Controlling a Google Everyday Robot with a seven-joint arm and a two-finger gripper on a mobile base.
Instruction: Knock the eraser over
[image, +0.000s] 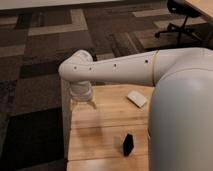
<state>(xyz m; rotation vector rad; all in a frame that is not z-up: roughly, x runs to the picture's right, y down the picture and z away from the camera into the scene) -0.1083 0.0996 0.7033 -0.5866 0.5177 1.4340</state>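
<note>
White robot arm (125, 67) reaches across mid-frame. Its hand (84, 104) hangs above the table's (100, 132) upper-left corner, fingers apart, holding nothing. The black eraser (128, 144) stands upright lower centre, well apart, probably awaiting a sideways push.

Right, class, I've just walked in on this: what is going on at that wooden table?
A white robot arm reaches across the wooden table from the picture's right. Its gripper hangs pointing down over the table's far corner on the picture's left. The eraser, a small black block, stands upright near the front of the table, well apart from the gripper, so it has not been knocked over yet. A flat white pad lies further back, beside the arm.
</note>
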